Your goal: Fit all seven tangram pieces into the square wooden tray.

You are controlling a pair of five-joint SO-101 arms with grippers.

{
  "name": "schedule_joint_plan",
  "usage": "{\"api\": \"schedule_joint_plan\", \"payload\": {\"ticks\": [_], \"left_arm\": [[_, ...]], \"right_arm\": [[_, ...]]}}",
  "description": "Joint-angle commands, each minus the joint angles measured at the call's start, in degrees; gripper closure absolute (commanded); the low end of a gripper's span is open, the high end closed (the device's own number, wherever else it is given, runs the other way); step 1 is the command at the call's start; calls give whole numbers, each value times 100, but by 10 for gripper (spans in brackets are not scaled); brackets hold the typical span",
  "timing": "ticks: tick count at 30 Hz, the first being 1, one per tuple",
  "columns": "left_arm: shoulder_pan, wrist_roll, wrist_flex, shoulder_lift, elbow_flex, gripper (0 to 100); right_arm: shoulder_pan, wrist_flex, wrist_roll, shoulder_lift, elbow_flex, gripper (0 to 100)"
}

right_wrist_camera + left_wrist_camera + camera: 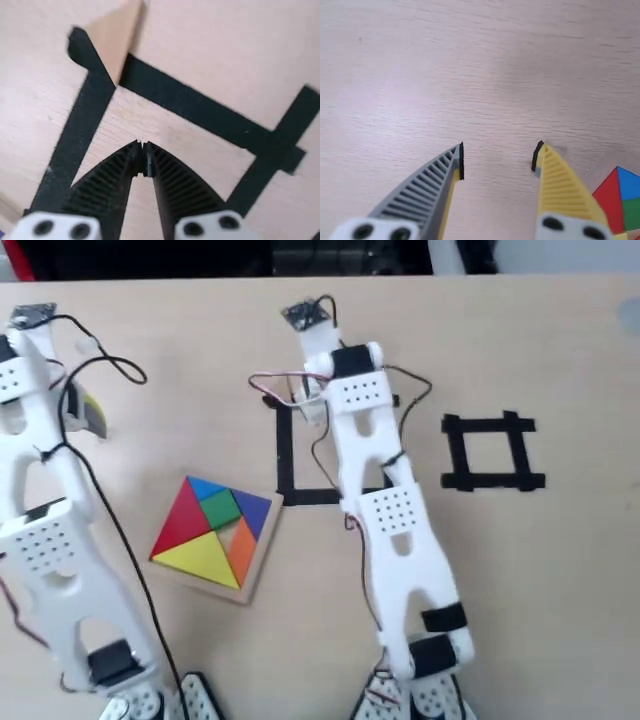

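- Two arms at the table [520, 340], one gripper each.
- One square wooden tray [252, 585], sitting rotated like a diamond between the two arms and just off the lower-left corner of the nearer tape square.
- I count six coloured tangram pieces [205, 558] in the tray: red, light blue, green, darker blue, orange and yellow. There's also a pale spot near the middle, and I honestly can't tell if that's a seventh piece or bare wood.
- Left gripper [497, 157]: jaws spread wide with nothing between them, over bare tabletop. A corner of the tray pokes in right beside its yellow finger [562, 190].
- Right gripper [142, 155]: jaws pressed together tip to tip, pinching nothing, hovering inside a taped corner.
- Two black tape squares [490, 452] on the table. The right arm lies across one of them; the other sits further right with nothing in it.
- One tan triangle [117, 40] lies over the tape corner in the right wrist view. Can't tell what it is.
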Motion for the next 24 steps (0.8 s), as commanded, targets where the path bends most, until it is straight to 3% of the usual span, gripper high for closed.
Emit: {"api": "schedule_joint_plan", "payload": {"ticks": [1,4,7,11,18,24], "left_arm": [[127,202,-97,-62,-66,759],[435,211,-607,-62,-84,759],[1095,220,-1960,-53,-31,759],[2000,712,-3516,202,-75,759],[2677,2593,-4018,738,-84,759],[3160,2760,-4149,993,-180,758]], "right_arm": [[-281,-457,114,-699,-180,988],[-800,-659,158,-690,-180,988],[-1178,-554,440,-725,-189,988],[-1011,53,431,-963,-198,988],[360,316,422,-1569,-171,988],[1178,316,440,-1815,-154,988]]}}
